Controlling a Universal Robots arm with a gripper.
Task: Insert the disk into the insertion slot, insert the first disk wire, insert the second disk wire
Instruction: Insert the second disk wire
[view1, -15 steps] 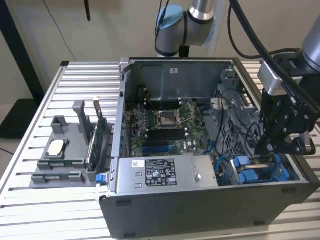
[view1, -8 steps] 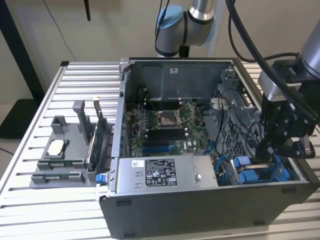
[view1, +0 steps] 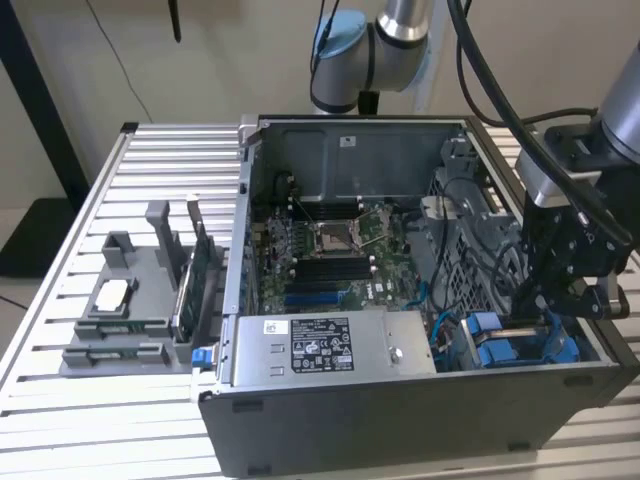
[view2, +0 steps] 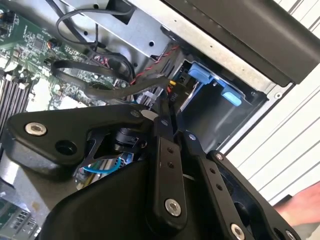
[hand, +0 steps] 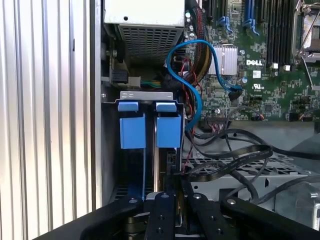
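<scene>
The disk sits inside the insertion slot (hand: 107, 150), the grey bay at the case's near right corner in the exterior view. Its blue carrier end (hand: 168, 131) stands beside a second blue carrier (hand: 132, 131), and both show from outside (view1: 492, 342). My gripper (hand: 173, 179) hangs just above the bay (view1: 533, 318). Its fingers (view2: 167, 114) are pressed together on the end of a flat black disk wire (hand: 235, 159), which loops away over the drive cage (view2: 117, 89).
A grey power-supply box (view1: 320, 345) lies at the case front beside the bay. The motherboard (view1: 330, 250) fills the case floor, and a blue data cable (hand: 192, 75) arcs over it. A grey fixture (view1: 130, 310) with parts stands on the slatted table (view1: 60, 400).
</scene>
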